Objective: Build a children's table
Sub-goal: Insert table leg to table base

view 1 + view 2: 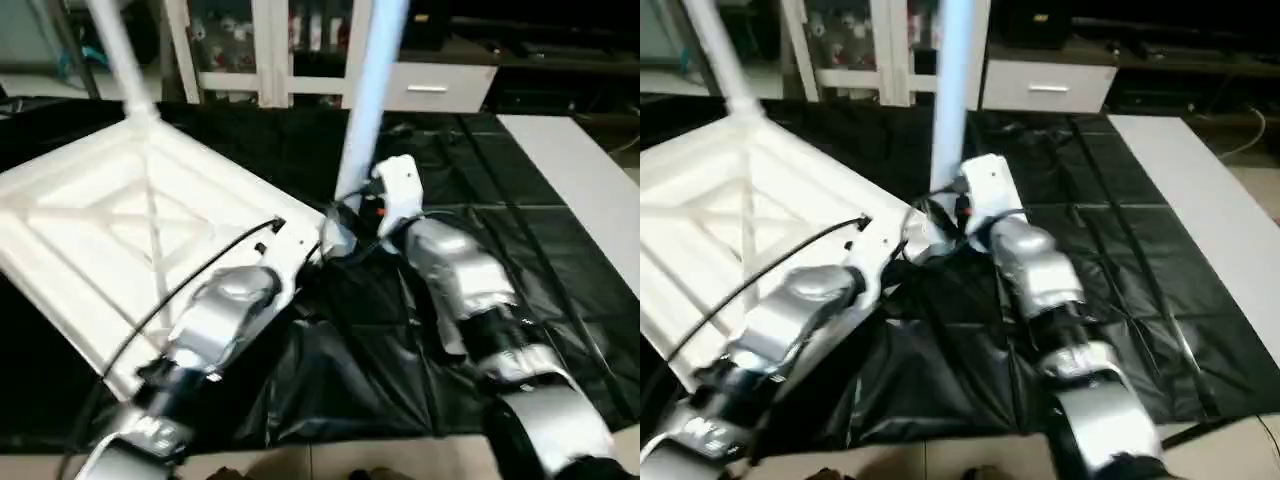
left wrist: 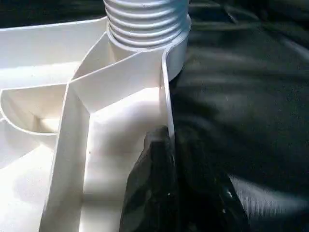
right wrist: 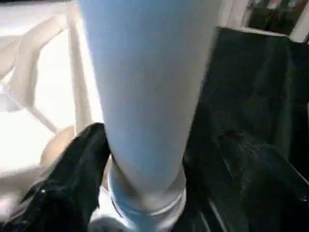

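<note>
The white tabletop lies upside down on the black-covered worktop, ribbed underside up, over the worktop's left part. 2 white legs stand upright in its corner sockets: the far leg at the corner toward the worktop's back edge, and the near leg at the corner nearest the worktop's middle.

The left gripper sits at the tabletop's rim just beside the near leg's threaded socket; its black fingers are pinched together over the thin rim wall, 1 on each side of it.

The right gripper is at the base of the near leg, its fingers spread wide on either side of the leg; whether they touch it I cannot tell.

Behind the worktop stands a white glass-door cabinet.
</note>
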Motion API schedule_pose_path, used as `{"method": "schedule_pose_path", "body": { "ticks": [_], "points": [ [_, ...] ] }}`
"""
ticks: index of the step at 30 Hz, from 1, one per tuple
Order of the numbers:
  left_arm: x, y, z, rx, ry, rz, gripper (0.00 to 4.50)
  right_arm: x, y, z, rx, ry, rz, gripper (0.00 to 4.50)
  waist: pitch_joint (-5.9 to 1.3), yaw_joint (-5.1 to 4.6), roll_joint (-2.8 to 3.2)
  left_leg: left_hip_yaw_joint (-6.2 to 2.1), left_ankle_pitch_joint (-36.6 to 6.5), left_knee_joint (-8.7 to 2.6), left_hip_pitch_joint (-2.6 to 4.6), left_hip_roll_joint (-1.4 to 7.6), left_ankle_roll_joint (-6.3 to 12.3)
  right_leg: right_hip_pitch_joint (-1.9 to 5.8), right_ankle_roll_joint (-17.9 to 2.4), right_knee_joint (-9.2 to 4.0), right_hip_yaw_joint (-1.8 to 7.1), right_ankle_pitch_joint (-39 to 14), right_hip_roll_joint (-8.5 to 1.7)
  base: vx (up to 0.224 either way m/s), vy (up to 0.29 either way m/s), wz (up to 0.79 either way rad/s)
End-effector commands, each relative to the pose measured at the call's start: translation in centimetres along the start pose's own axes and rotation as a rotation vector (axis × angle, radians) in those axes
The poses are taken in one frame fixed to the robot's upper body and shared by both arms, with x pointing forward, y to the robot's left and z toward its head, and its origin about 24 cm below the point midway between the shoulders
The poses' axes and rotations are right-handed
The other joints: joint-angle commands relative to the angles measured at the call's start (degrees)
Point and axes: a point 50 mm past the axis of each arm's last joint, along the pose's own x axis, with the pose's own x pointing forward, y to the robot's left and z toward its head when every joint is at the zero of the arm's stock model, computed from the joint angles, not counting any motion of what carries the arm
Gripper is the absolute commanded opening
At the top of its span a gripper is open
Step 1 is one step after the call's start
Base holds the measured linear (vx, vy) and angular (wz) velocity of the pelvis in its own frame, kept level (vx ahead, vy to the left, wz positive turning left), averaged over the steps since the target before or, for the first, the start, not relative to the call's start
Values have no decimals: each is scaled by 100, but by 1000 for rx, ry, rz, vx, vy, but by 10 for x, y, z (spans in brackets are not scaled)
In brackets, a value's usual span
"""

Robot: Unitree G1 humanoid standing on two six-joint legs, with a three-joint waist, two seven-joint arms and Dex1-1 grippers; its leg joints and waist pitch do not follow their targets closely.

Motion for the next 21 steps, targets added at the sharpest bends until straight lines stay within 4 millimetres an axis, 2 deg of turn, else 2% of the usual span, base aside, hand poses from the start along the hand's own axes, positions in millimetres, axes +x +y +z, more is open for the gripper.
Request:
{"method": "schedule_pose_path", "body": {
  "ticks": [1,2,3,5,6,7,8,11,13,14,15,16,18,21],
  "points": [
    [-1,-9,-14,14,44,-103,0,-11,-3,1,-26,41,48,420,-386,14,30,42,-588,-349,20,86,177,322,-1050,-301,252,-655,-261,53,9,-1],
    [-8,-8,-18,46,44,-149,0,-21,-5,-1,-52,77,108,437,-388,44,73,38,-548,-342,37,85,183,345,-1111,-290,245,-429,-241,53,9,-1],
    [-11,-8,-19,59,40,-174,0,-24,-4,-1,-61,84,140,445,-397,37,68,39,-417,-329,40,81,232,363,-1199,-250,252,-117,-232,0,0,0],
    [-14,-7,-22,58,48,-186,0,-28,-4,-1,-71,87,175,445,-391,41,60,59,-394,-319,49,71,270,352,-1281,-248,257,-23,-230,0,0,0],
    [-23,-2,-28,75,61,-233,0,-45,-2,-5,-116,114,312,445,-399,66,78,56,-392,-313,61,72,289,368,-1334,-245,255,-8,-237,0,0,0],
    [-24,-1,-29,80,63,-238,0,-48,-1,-6,-126,120,330,445,-398,79,78,53,-427,-310,58,78,305,384,-1336,-239,256,-4,-238,0,0,0],
    [-29,2,-31,95,66,-269,0,-56,0,-10,-156,147,394,445,-375,95,71,50,-551,-325,60,94,327,383,-1313,-253,260,-117,-250,0,0,0],
    [-36,3,-32,129,57,-329,0,-65,1,-14,-178,177,442,445,-335,97,55,50,-1037,-354,67,96,218,354,-1192,-342,264,-982,-272,0,0,0],
    [-43,1,-32,158,48,-403,0,-70,4,-16,-193,192,484,445,-326,79,46,26,-1316,-379,58,99,99,345,-979,-388,267,-1680,-289,0,0,0],
    [-46,0,-32,165,46,-434,0,-71,5,-16,-197,193,499,445,-326,84,51,22,-1344,-378,71,102,81,332,-945,-398,265,-1767,-287,0,0,0],
    [-49,-3,-31,173,44,-480,0,-71,7,-17,-207,187,524,445,-335,92,49,25,-1307,-365,93,107,64,318,-943,-395,276,-1741,-294,0,0,0],
    [-50,-4,-31,174,45,-493,0,-72,8,-17,-211,183,536,445,-326,84,59,20,-1279,-380,86,109,56,310,-989,-374,274,-1640,-274,0,0,0],
    [-51,-4,-31,181,46,-504,0,-72,8,-17,-215,179,536,445,-334,109,81,42,-1318,-362,154,118,35,265,-1081,-373,281,-1499,-259,0,0,0],
    [-51,-7,-30,200,42,-529,0,-69,6,-19,-250,181,516,445,-349,155,91,32,-1211,-366,126,120,-14,305,-1152,-321,278,-1210,-257,0,0,0]
  ]
}}
